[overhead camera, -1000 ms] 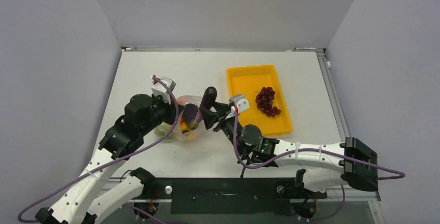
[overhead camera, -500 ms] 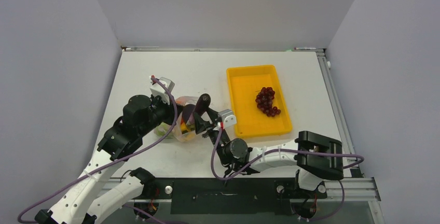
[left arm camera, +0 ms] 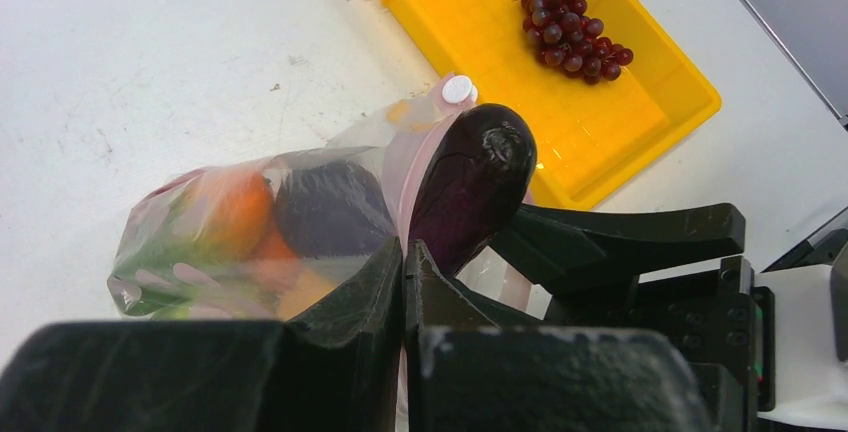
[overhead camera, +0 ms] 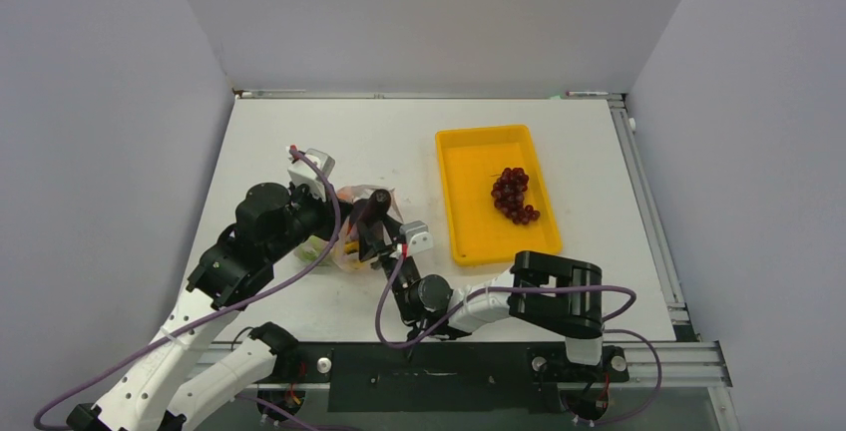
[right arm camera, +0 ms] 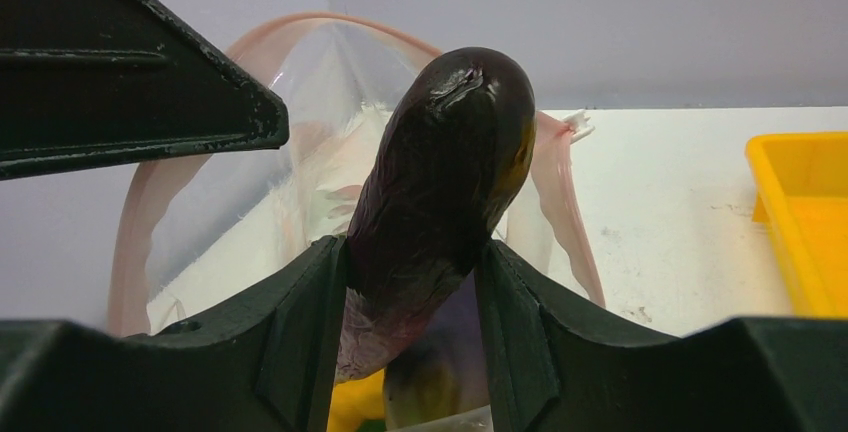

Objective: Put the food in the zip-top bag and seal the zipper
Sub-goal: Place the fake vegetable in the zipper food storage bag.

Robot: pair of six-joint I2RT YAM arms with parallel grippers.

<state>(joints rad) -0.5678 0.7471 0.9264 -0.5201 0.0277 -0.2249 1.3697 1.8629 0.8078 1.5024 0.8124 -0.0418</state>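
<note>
Left of the yellow tray (overhead camera: pixel 469 152) sags the clear zip-top bag (left arm camera: pixel 200 252), orange and purple food (left arm camera: pixel 235 207) inside. The right gripper (right arm camera: pixel 412 252) pinches a dark eggplant (left arm camera: pixel 470 182) at its mouth (only wrist views show the pink zipper (right arm camera: pixel 565 212) gaping); the left gripper (left arm camera: pixel 403 252) has its jaws pressed together on that rim.

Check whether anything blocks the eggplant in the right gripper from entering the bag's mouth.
Nothing visible does. The right gripper holds the eggplant at the zip-top bag's open mouth, with the zipper strip looping around behind it. The left gripper, shut on the bag's rim, sits beside the opening, not across it.
</note>
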